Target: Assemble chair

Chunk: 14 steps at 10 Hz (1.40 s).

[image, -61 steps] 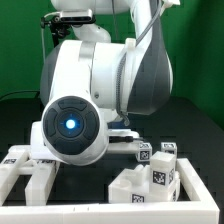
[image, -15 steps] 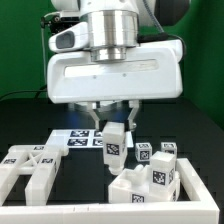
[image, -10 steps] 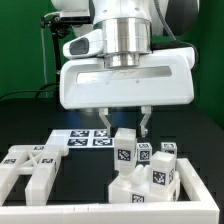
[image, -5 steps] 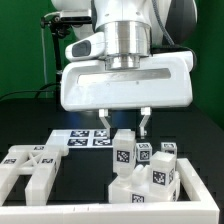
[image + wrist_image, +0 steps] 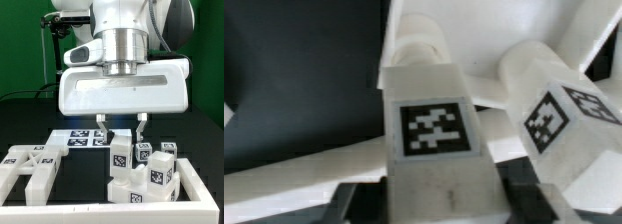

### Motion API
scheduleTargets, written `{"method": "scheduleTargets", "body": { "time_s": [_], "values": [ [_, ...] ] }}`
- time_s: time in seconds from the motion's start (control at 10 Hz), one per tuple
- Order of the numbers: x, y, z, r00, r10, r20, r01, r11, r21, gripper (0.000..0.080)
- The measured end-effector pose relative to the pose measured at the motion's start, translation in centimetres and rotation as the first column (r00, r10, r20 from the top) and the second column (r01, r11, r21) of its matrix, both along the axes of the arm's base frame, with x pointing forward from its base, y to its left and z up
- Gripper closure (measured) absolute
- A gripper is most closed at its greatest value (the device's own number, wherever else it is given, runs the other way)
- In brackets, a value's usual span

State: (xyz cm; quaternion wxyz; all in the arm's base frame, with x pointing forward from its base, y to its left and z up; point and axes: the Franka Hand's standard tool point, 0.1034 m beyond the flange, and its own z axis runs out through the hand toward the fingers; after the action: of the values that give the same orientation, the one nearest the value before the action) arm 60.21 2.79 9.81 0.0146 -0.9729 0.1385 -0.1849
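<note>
In the exterior view, my end effector [image 5: 120, 128] pinches an upright tagged bar [image 5: 119, 152]. Since half a second ago I have come down a little and shifted toward nine o'clock, so the bar now hangs close over the partly built chair [image 5: 150, 178], which stands at five o'clock on the tabletop [image 5: 205, 140]; I judge I am lining it up for insertion. The X-braced panel [image 5: 28, 165] lies at eight o'clock, not yet joined. In the wrist view, the bar fills the middle, with another tagged piece [image 5: 562, 112] just beside it

text: none readable | brands/numbers: none | only coded marker tags [image 5: 434, 128] on chair [image 5: 150, 172], marker board [image 5: 82, 138]
</note>
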Motion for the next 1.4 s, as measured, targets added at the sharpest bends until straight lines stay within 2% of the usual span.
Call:
{"method": "scheduleTargets", "body": {
  "time_s": [0.2,0.4,0.6,0.7,0.8,0.9,1.0,1.2,1.4],
  "values": [
    [-0.2,0.3,-0.6,1.000,0.004,-0.006,-0.004,1.000,-0.003,0.0508],
    [0.0,0.6,-0.7,0.998,0.015,0.056,-0.014,1.000,-0.023,0.0508],
    [0.0,0.6,-0.6,0.998,0.016,0.054,-0.015,1.000,-0.023,0.0508],
    [0.0,0.6,-0.6,0.998,0.016,0.054,-0.015,1.000,-0.023,0.0326],
    [0.0,0.6,-0.6,0.998,0.016,0.054,-0.015,1.000,-0.023,0.0211],
    [0.0,0.6,-0.6,0.998,0.016,0.054,-0.015,1.000,-0.023,0.0211],
    [0.1,0.5,-0.6,0.998,0.019,0.054,-0.018,1.000,-0.024,0.0161],
    [0.6,-0.5,0.4,0.999,0.023,0.042,-0.022,1.000,-0.021,0.0153],
    [0.9,-0.7,1.3,0.999,0.034,0.033,-0.034,0.999,-0.019,0.0151]
  ]
}}
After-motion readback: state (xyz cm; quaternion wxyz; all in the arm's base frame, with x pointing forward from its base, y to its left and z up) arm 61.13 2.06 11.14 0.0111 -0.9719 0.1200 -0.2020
